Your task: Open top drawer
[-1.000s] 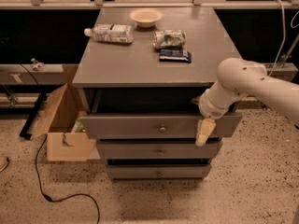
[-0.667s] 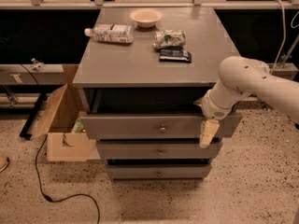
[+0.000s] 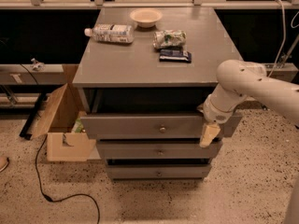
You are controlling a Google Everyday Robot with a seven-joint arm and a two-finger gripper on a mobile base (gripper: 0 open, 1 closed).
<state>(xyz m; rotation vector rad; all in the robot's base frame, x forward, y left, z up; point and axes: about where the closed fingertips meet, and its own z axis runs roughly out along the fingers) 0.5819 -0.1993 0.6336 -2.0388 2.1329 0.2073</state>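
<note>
The top drawer (image 3: 140, 125) is the widest of three grey drawers under the grey table top, with a small round knob (image 3: 162, 129) at its centre. Its front stands out from the cabinet, with a dark gap above it. My gripper (image 3: 209, 135) hangs down from the white arm (image 3: 243, 85), in front of the right end of the top drawer's front and well right of the knob. Two narrower drawers (image 3: 159, 151) sit below.
On the table top (image 3: 117, 64) lie a plastic bottle (image 3: 110, 33), a bowl (image 3: 145, 17), a crumpled bag (image 3: 169, 38) and a dark packet (image 3: 174, 55). An open cardboard box (image 3: 60, 125) stands left of the cabinet. A black cable (image 3: 44, 181) runs over the speckled floor.
My gripper has shifted slightly right and down along the top drawer's front. The drawer front looks in the same place.
</note>
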